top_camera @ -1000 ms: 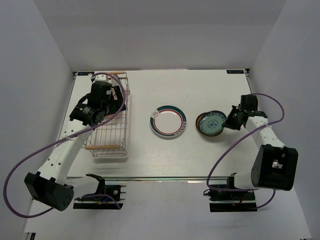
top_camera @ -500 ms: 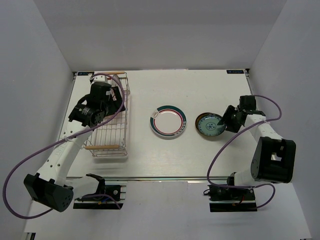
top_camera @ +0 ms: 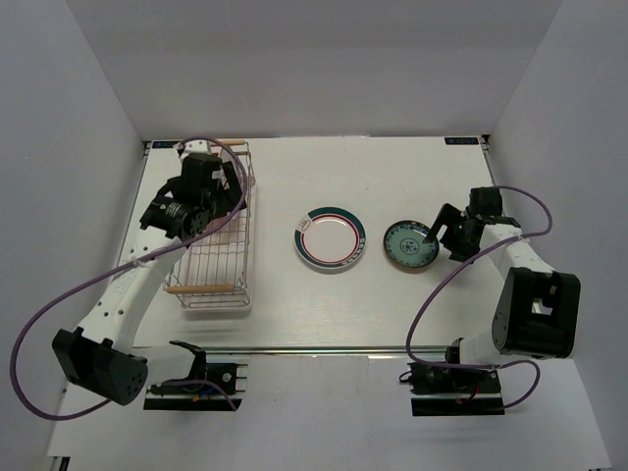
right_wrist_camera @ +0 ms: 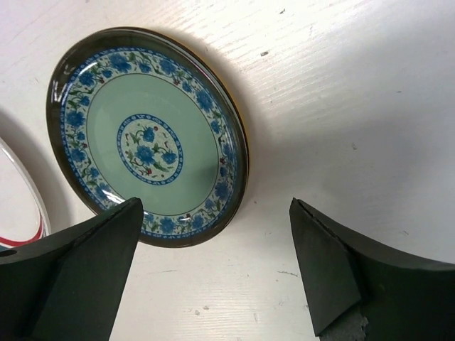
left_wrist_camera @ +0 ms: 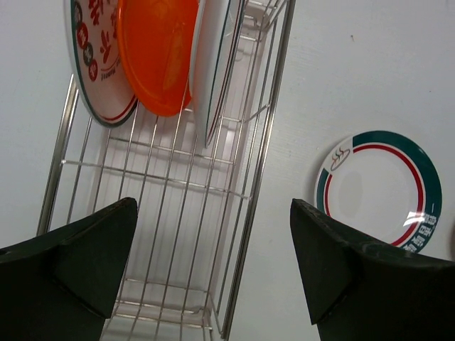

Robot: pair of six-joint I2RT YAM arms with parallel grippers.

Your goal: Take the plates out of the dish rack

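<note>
Teal-blue patterned plate (right_wrist_camera: 146, 135) flat on another plate on the table (top_camera: 294, 177), to the right of the white plate with the green and red rim band (top_camera: 331, 238), also flat and well apart from the dish rack (top_camera: 218, 270). Right gripper (right_wrist_camera: 213, 209) low at the teal plate's rim, jaws spread wide, holding nothing. Left gripper (left_wrist_camera: 213, 213) above the dish rack, jaws equally wide and empty. Upright at the rack's far end: orange-red plate (left_wrist_camera: 156, 57), white plate with red-green marks (left_wrist_camera: 92, 64) beside it, and a third plate (left_wrist_camera: 213, 78) edge-on, pattern hidden. Looks like at least three unloaded, next pick falling to the left side. Calls for lowering the fingers astride one upright rim, likely the edge-on plate, closing, then lifting straight up clear of the wires before swinging out to the table.
</note>
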